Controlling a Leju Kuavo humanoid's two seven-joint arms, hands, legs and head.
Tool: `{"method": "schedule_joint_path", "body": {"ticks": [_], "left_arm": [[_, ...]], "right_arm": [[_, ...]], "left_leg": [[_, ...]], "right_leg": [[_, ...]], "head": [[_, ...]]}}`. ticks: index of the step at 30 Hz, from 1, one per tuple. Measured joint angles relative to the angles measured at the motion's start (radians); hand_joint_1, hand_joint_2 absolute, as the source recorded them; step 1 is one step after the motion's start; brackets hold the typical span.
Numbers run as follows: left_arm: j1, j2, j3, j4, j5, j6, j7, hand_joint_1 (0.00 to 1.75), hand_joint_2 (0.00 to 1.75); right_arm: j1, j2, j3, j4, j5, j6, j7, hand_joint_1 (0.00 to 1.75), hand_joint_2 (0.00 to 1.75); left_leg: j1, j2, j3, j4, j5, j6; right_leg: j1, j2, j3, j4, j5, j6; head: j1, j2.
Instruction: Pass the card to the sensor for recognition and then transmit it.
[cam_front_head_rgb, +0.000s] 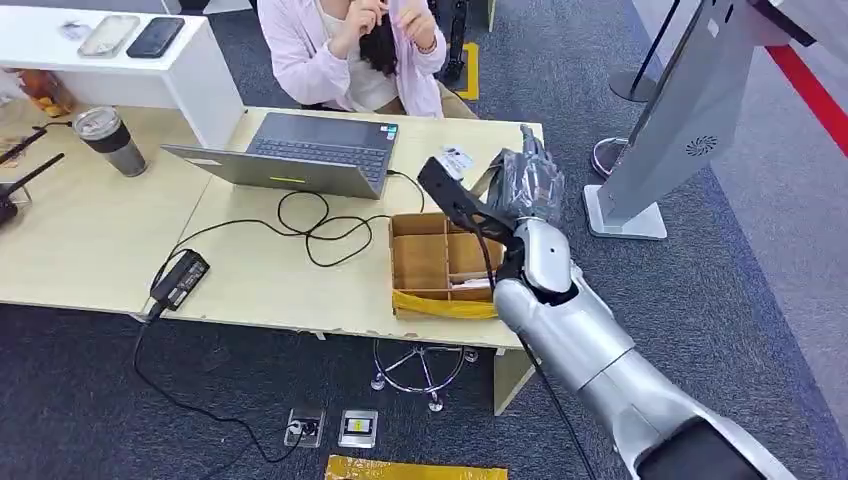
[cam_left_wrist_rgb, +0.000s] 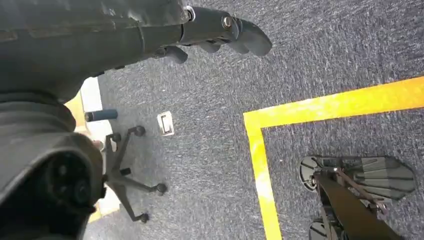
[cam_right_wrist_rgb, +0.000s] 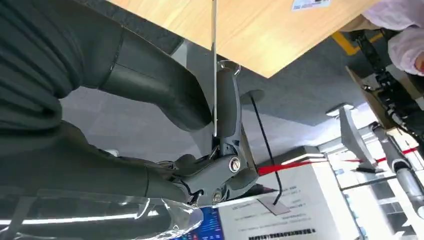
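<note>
Right hand (cam_front_head_rgb: 528, 180) is raised over the far right corner of the table (cam_front_head_rgb: 90, 240), at about two o'clock from the cardboard box (cam_front_head_rgb: 440, 265). In the right wrist view its thumb (cam_right_wrist_rgb: 160, 85) and a finger (cam_right_wrist_rgb: 227, 115) are pinched together on the card (cam_right_wrist_rgb: 214, 65), which shows edge-on as a thin pale line running up past the fingertips (its face cannot be read from here). In the head view the hand looks wrapped in clear plastic and the card itself is hard to pick out.

Just beside the hand, at its nine o'clock, a small printed label (cam_front_head_rgb: 456, 160) lies flat on the tabletop. The box has open compartments and a yellow strip along its near edge. At ten o'clock from the box an open laptop (cam_front_head_rgb: 300, 152) sits with black cables (cam_front_head_rgb: 310, 225) looped in front of it. A grey kiosk (cam_front_head_rgb: 680, 120) stands on the carpet at three o'clock from the hand.

Left hand (cam_left_wrist_rgb: 220, 32) hangs above the carpet, fingers loosely curled, holding nothing.

A person in a pale pink top (cam_front_head_rgb: 330, 50) sits behind the laptop.
</note>
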Motion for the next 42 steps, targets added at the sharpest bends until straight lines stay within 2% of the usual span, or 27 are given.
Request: {"method": "schedule_joint_path", "body": {"ticks": [41,42], "left_arm": [[-0.001,0.0,-0.024,0.0,0.005,-0.006,0.004,0.0,0.0],[-0.001,0.0,-0.024,0.0,0.005,-0.006,0.005,0.0,0.0]], "right_arm": [[-0.016,-0.017,-0.027,0.0,0.018,0.026,0.0,1.75,1.75],[-0.015,-0.017,-0.027,0.0,0.019,0.026,0.0,0.0,1.75]], "left_leg": [[0.0,0.0,0.0,0.0,0.0,0.0],[0.0,0.0,0.0,0.0,0.0,0.0]], "right_leg": [[0.0,0.0,0.0,0.0,0.0,0.0],[0.0,0.0,0.0,0.0,0.0,0.0]], "head": [[0.0,0.0],[0.0,0.0]]}}
